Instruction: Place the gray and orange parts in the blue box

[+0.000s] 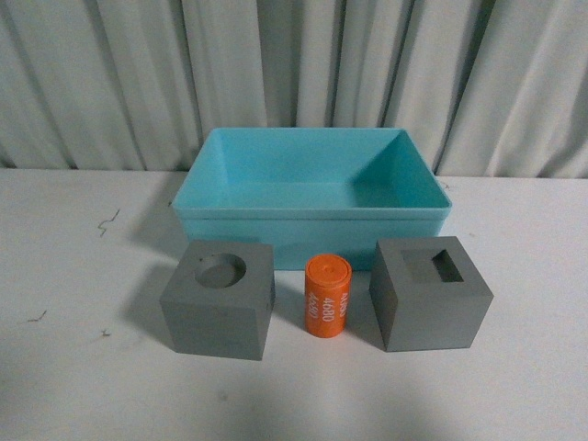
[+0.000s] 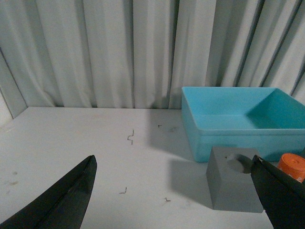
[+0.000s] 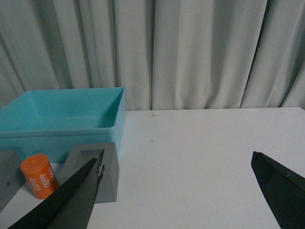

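Note:
In the front view the blue box (image 1: 312, 230) stands empty at the back of the white table. In front of it, in a row, are a gray cube with a round recess (image 1: 219, 299), the orange cylinder marked "4680" (image 1: 327, 296) and a gray cube with a square recess (image 1: 430, 293). Neither arm shows there. My left gripper (image 2: 174, 164) is open and empty, left of the round-recess cube (image 2: 233, 185); the box (image 2: 238, 136) and cylinder (image 2: 291, 167) lie beyond. My right gripper (image 3: 175, 160) is open and empty, right of the square-recess cube (image 3: 95, 171), cylinder (image 3: 39, 175) and box (image 3: 62, 125).
A pale pleated curtain (image 1: 294, 73) hangs close behind the table. Small dark marks (image 2: 131, 137) dot the white tabletop (image 1: 73, 367) on the left side.

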